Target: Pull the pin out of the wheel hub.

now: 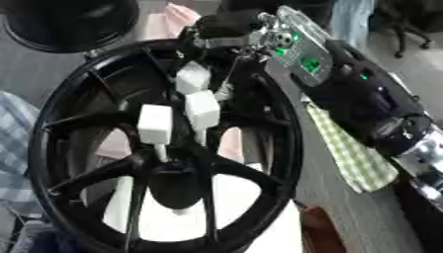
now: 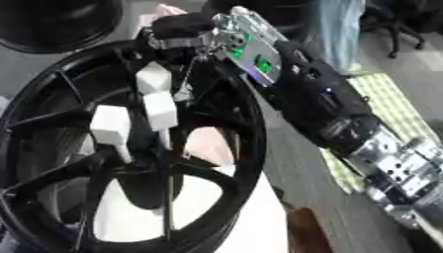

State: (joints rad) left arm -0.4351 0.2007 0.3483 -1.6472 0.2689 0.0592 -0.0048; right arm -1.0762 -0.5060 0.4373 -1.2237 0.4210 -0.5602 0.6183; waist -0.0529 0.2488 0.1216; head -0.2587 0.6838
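A black spoked wheel hub (image 1: 292,148) stands tilted and fills the left and middle of both views. Three white block-headed pins stick out of it near its middle: an upper pin (image 1: 193,78), a middle pin (image 1: 202,109) and a left pin (image 1: 155,123). My right arm comes in from the right, its silver wrist plate with green lights (image 1: 303,49) showing. My right hand (image 1: 227,27) is dark against the wheel's top rim, just above the upper pin (image 2: 153,79). Whether it touches that pin is hidden. My left hand shows in neither view.
A green-and-white checked cloth (image 1: 350,153) lies on the grey surface right of the wheel, under my forearm. A second black wheel (image 1: 69,22) sits at the top left. A brown object (image 1: 320,230) lies at the bottom, and blue checked fabric (image 1: 13,148) at the left edge.
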